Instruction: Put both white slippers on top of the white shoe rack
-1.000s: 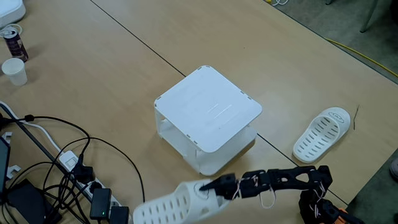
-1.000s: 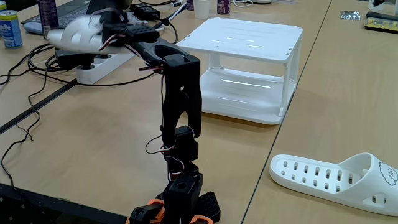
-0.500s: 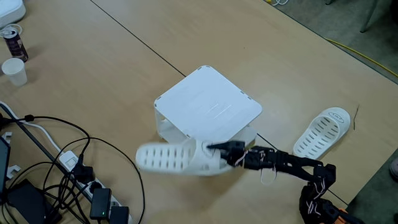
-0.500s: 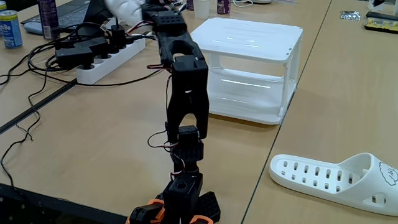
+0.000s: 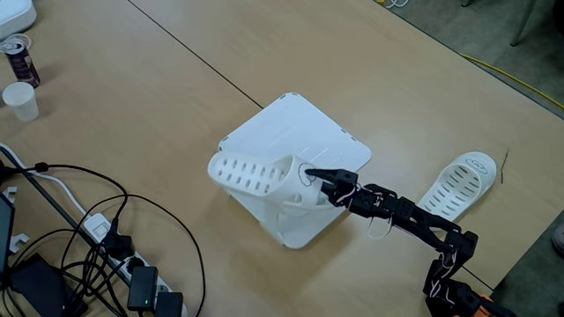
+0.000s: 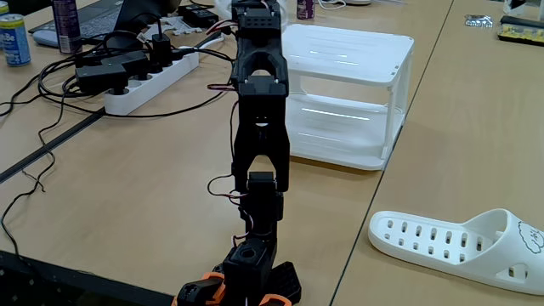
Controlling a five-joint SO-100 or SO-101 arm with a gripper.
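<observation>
With one white slipper (image 5: 251, 173) clamped in the gripper (image 5: 310, 180) above the white shoe rack (image 5: 310, 145) edge, and the other slipper (image 5: 456, 189) well apart from the rack, a level lowering onto its top was judged best.

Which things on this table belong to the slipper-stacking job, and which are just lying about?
Belonging to the job:
- white slotted rubber slipper held in the gripper, slipper at
- second white slotted slipper lying on the table
- boxy white plastic two-tier shoe rack

Just lying about:
- white power strip with black plugs
- small white paper cup
- dark drink can
</observation>
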